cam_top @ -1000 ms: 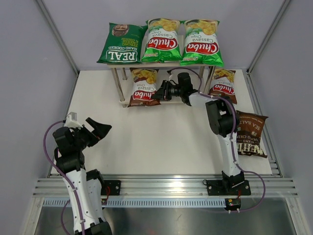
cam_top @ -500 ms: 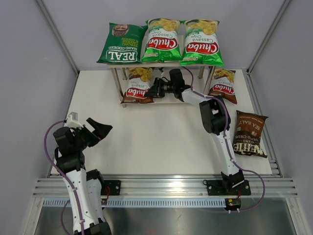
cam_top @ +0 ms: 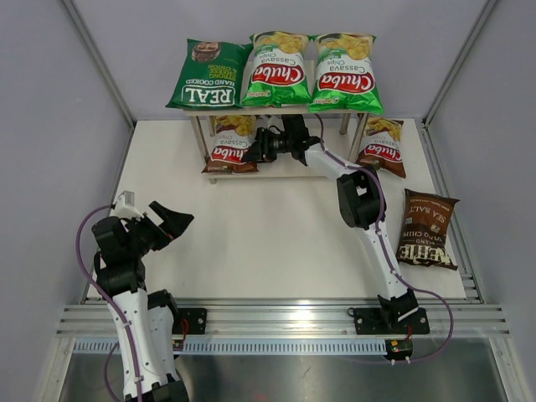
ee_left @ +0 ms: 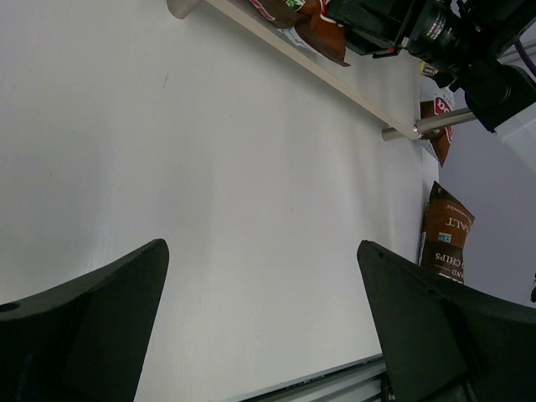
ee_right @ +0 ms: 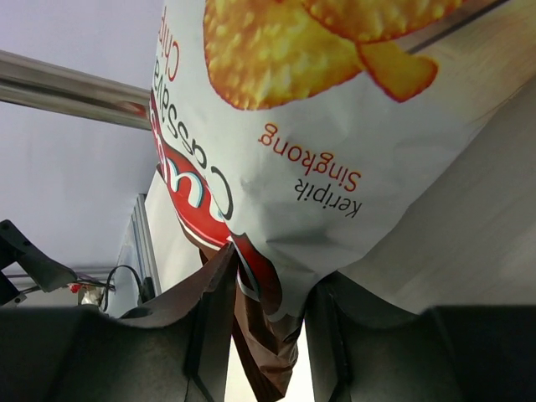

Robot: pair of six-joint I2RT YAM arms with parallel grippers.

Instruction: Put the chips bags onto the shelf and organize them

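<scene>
chips bag (ee_right: 276, 167) sits between right gripper (ee_right: 268, 289) jaws

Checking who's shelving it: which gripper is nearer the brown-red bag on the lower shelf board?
Right. The right gripper has the bag's edge between its fingers; the left gripper hangs open far away, over the table's near left.

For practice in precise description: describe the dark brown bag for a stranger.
Start at the shelf at the table's far edge, then come nearer along the right side. The dark brown bag lies flat on the table, alone, the only one lettered SEA SALT.
</scene>
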